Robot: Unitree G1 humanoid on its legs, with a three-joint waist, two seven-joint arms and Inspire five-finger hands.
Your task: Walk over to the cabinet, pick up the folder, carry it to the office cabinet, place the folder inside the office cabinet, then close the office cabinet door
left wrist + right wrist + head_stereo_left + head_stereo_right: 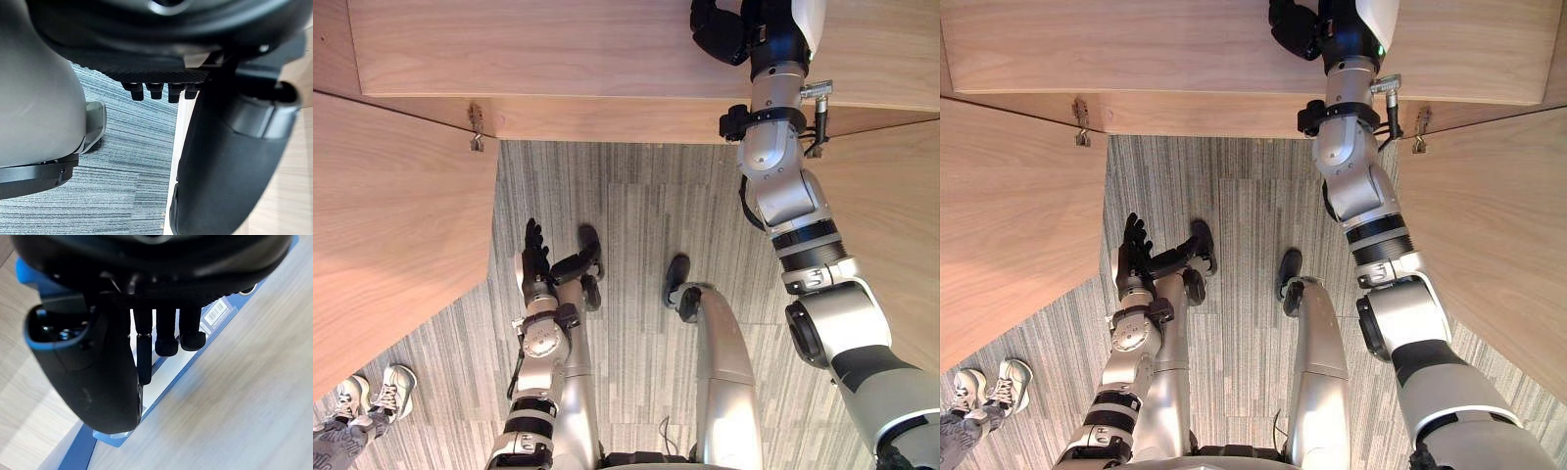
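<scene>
The blue folder point(171, 367) with a white face and a barcode label lies flat on the wooden shelf point(234, 396) of the office cabinet point(558, 49). My right hand point(720, 34) reaches into the cabinet at the top of the eye views. In the right wrist view its fingers point(166, 333) are over the folder's face, and the hand is closed. My left hand point(533, 257) hangs low beside my body with straight fingers point(156, 90), holding nothing.
Both wooden cabinet doors stand open: the left door point(391, 225) and the right door point(1498, 225) flank me, with hinges point(476, 127) at their inner edges. Grey striped carpet point(626, 215) lies between them. A person's shoes point(382, 387) show at lower left.
</scene>
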